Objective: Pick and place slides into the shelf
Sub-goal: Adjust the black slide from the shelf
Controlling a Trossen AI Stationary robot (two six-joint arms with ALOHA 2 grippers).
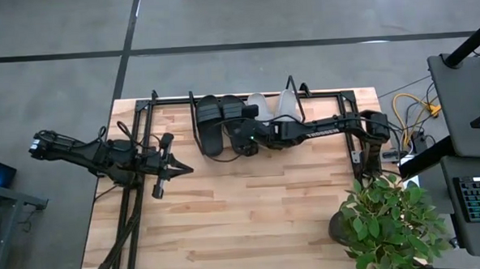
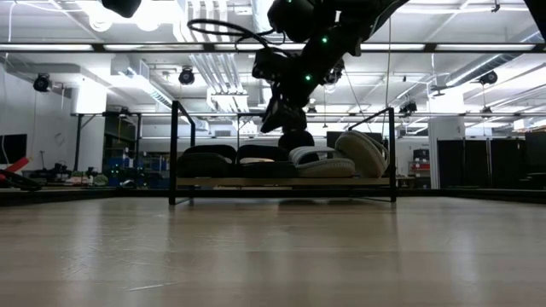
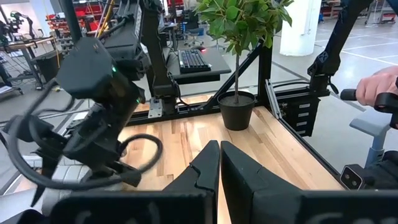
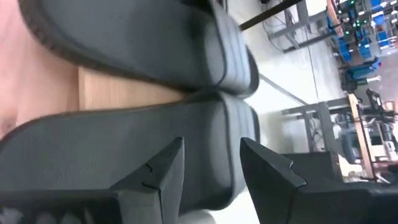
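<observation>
Right pincer (image 1: 239, 143): fingers parted, nothing between them, poised just above the strap end of the second black slide (image 1: 230, 119) in the shelf (image 1: 146, 114), its arm reaching in from the right edge of the tabletop (image 1: 252, 215). Black slides: two, side by side on the shelf board, the first (image 1: 209, 122) nearer the shelf's left end, the second touching it. Grey slides: one (image 1: 257, 106) lying beside the black pair, the other (image 1: 286, 105) tilted up on edge near the shelf's right end. Shelf: along the far edge of the tabletop. Left pincer (image 1: 182, 169): closed, empty, near the left edge of the tabletop, well apart from the shelf. Potted plant (image 1: 386, 221): near right corner.
</observation>
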